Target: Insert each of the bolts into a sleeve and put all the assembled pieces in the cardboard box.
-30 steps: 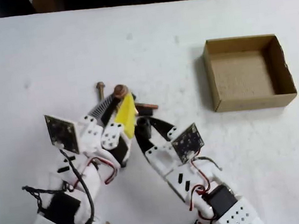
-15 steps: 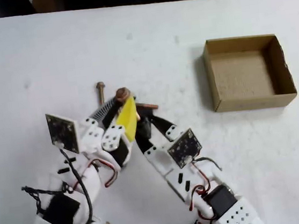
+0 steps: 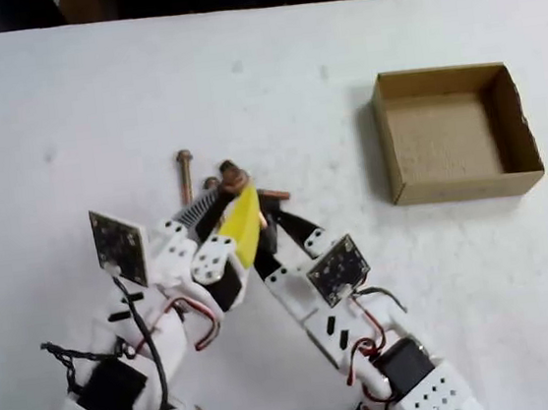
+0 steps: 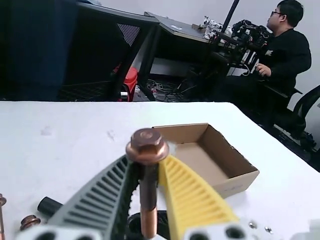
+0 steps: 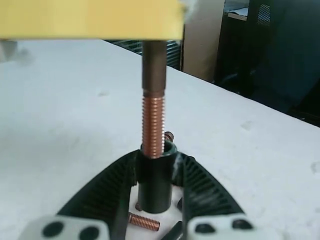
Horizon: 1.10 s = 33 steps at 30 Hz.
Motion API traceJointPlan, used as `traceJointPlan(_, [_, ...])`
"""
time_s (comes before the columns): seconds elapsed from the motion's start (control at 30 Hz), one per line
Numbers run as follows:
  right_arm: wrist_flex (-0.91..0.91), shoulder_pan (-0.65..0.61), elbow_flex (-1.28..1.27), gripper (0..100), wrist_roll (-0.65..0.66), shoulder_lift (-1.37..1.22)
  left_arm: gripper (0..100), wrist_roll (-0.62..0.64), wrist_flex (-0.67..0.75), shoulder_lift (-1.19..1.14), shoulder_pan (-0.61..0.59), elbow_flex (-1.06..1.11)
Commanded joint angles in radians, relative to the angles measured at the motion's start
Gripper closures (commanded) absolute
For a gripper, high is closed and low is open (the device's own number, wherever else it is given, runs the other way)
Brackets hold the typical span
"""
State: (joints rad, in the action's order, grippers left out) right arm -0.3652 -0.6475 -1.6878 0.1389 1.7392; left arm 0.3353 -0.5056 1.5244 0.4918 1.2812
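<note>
My left gripper (image 4: 147, 161) is shut on a copper bolt (image 4: 148, 192), held upright between its grey finger and yellow finger (image 4: 192, 200), head up. Just beneath it, my right gripper (image 5: 157, 159) is shut on a black sleeve (image 5: 152, 185), also upright. The bolt's threaded end (image 5: 152, 125) is just above the sleeve's top opening. In the high view the two grippers meet at table centre, left gripper (image 3: 229, 198) over right gripper (image 3: 263, 232). The cardboard box (image 3: 460, 182) stands to the right with nothing visible inside.
A loose bolt (image 3: 184, 175) lies just beyond the grippers, with another bolt (image 3: 275, 195) beside them. A spare black sleeve (image 4: 50, 205) and a small bolt head (image 4: 30, 221) rest on the white table (image 3: 95, 107). Further bolt (image 5: 144, 221) lies under the right gripper.
The left gripper has shifted slightly toward the right gripper with the bolt in it, bringing the bolt over the sleeve. The right arm drew back a little at first, then held.
</note>
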Motion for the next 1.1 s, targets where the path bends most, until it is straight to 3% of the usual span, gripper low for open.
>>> traceJointPlan(0.0, [0.024,-0.010,-0.006,98.1,0.021,0.002,98,0.006,0.003,-0.004,0.024,-0.054])
traceJointPlan(0.3, [0.024,-0.008,-0.006,98.1,0.023,0.005,98,0.008,0.064,-0.004,-0.058,-0.054])
traceJointPlan(0.73, [0.024,-0.008,-0.006,98.1,0.023,0.005,98,0.011,0.132,-0.005,-0.059,0.034])
traceJointPlan(1.07, [0.024,-0.008,-0.006,98.1,0.023,0.004,98,0.011,0.048,-0.004,0.018,0.041])
